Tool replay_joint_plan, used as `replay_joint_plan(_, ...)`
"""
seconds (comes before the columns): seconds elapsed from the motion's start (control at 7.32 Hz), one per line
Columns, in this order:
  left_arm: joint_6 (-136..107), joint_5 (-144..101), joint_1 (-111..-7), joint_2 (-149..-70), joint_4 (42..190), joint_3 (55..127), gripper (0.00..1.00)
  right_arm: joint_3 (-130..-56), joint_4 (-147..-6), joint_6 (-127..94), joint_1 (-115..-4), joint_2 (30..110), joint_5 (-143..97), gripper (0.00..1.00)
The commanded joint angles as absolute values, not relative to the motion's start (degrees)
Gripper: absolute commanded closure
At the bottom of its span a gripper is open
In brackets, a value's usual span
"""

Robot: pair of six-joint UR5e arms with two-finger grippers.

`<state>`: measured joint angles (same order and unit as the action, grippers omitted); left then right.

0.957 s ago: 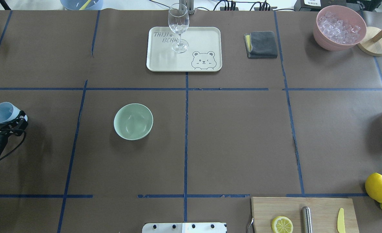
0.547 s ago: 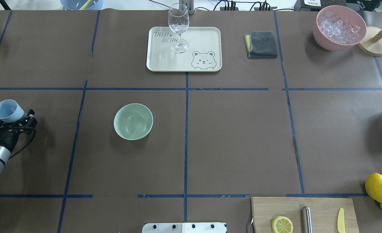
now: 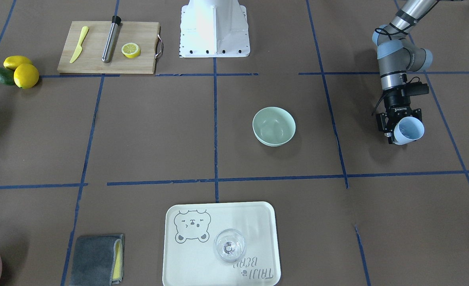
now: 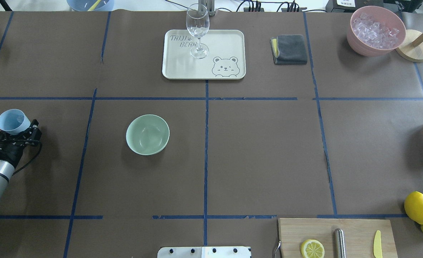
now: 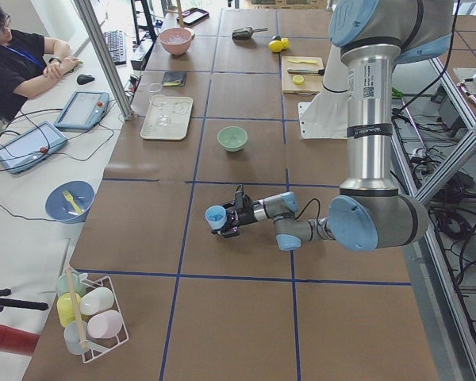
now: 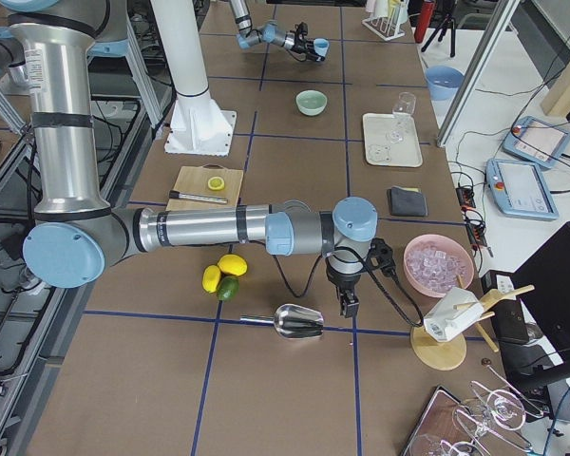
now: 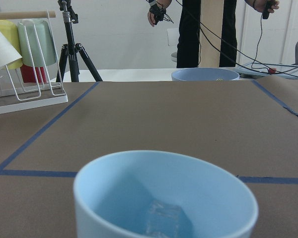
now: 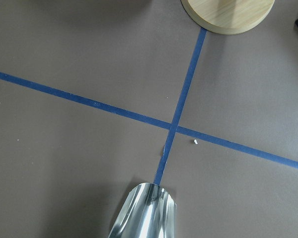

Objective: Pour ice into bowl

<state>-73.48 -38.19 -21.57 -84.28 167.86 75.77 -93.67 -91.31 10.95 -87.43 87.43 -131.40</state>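
Note:
My left gripper (image 4: 22,129) is closing around a light blue cup (image 4: 13,122) at the table's left edge, standing roughly upright on the surface. In the left wrist view the cup (image 7: 164,198) fills the bottom of the frame, with clear ice (image 7: 164,218) lying inside it. The mint-green bowl (image 4: 147,134) stands to the right of the cup, well apart from it, and looks to have nothing in it (image 3: 274,126). My right gripper (image 6: 346,306) shows only in the exterior right view, beside a metal scoop (image 6: 299,323). Whether it is open or shut I cannot tell.
A cream tray (image 4: 226,43) with a wine glass (image 4: 198,30) sits at the far middle, beside a grey cloth (image 4: 290,49). A pink container (image 4: 375,30) of crushed ice stands far right. Near right are a cutting board (image 4: 358,229) and lemons (image 4: 418,207).
The left gripper has pushed the blue cup a little to the right, toward the bowl. The bowl and everything else stay where they were.

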Motion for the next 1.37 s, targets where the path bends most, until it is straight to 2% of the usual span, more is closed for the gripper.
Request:
replay_joint_plan(0.0,-72.6,-38.5,-21.7,-84.1,168.2,78.0,1.00,-93.6,-91.3,10.9,-87.5,87.4,-131.4,0.00)
replay_joint_plan(0.82,-35.6,-46.6,-22.2,-86.9,177.7,93.0,1.00,-93.6,-91.3,10.3,-87.5,87.8,-131.3,0.00)
replay_joint_plan(1.23,-16.6,-45.7,-22.0,-90.3,176.9,93.1,1.00,-92.8,-91.3,10.3,-88.0,88.2,-131.3,0.00)
